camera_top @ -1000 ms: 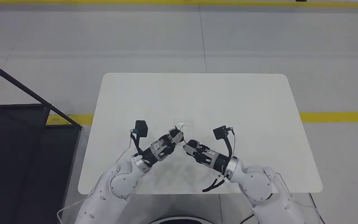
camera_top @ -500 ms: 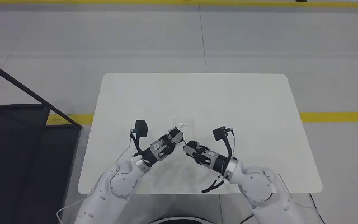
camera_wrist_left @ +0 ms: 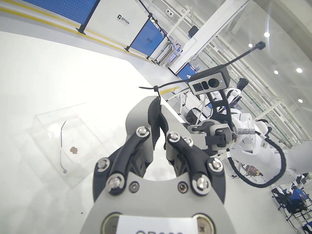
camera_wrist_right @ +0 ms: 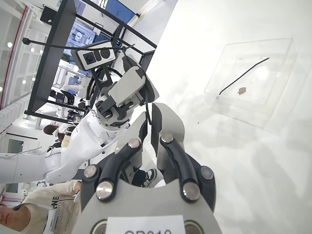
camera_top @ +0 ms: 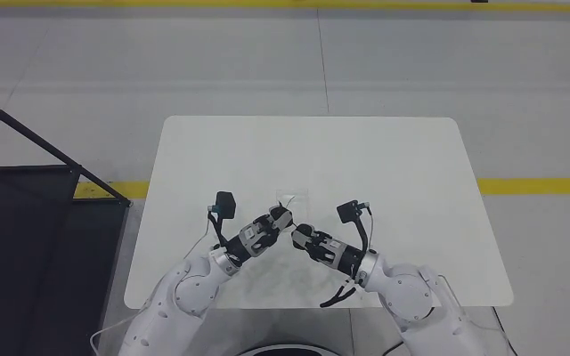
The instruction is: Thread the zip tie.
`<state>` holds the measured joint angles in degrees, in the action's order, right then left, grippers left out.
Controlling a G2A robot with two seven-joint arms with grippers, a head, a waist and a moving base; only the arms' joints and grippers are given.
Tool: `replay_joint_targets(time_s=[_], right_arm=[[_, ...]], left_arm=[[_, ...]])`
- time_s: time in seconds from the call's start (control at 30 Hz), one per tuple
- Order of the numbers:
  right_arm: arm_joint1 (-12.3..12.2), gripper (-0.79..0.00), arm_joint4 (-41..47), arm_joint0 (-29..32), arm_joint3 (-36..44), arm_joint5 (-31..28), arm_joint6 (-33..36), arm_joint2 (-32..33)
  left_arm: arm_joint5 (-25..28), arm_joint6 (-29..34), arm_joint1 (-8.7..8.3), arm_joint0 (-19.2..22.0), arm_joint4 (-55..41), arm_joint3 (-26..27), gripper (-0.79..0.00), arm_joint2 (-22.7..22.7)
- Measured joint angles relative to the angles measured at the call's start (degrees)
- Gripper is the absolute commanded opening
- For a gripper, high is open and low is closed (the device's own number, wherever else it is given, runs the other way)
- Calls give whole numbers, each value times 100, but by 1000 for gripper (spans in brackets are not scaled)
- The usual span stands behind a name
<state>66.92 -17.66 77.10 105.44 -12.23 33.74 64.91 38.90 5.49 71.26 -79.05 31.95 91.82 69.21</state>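
- Grippers: two, left gripper (camera_wrist_left: 158, 108) and right gripper (camera_wrist_right: 149, 120).
- Table (camera_top: 401, 160): one, white.
- Tray (camera_wrist_right: 258, 41): one, clear, square.
- Zip ties (camera_wrist_left: 175, 83): three, black. Two joined in the air, one strap through the other's head; third flat in the tray.
- Brown scrap (camera_wrist_right: 242, 90): one, in tray beside that tie.
- Yellow floor lines (camera_top: 525, 186): two, one far past the table, one level with its middle.
- Dark panel (camera_top: 36, 231): one, left of table.
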Motion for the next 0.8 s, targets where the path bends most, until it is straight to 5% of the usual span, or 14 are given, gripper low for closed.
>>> replay_joint_targets(time_s=[0.47,0.53,0.6,0.73,0.77,0.8], right_arm=[[-15,-785,-103,33,43,73,-81,40],[-16,-785,-133,40,67,106,-105,49],[-18,-785,-146,47,82,130,-117,54],[-22,-785,-151,48,93,192,-102,71],[-23,-767,-146,45,92,211,-84,74],[-23,-594,-128,38,88,240,-55,76]], left_arm=[[-54,8,-9,16,-21,-18,-785,3],[-61,9,-10,16,-35,-13,-714,1],[-66,11,-10,18,-47,-12,-785,-4],[-65,20,-13,27,-55,-6,-785,-7],[-54,20,-14,30,-48,-6,-785,-9],[-38,16,-14,33,-46,-10,-785,-10]])
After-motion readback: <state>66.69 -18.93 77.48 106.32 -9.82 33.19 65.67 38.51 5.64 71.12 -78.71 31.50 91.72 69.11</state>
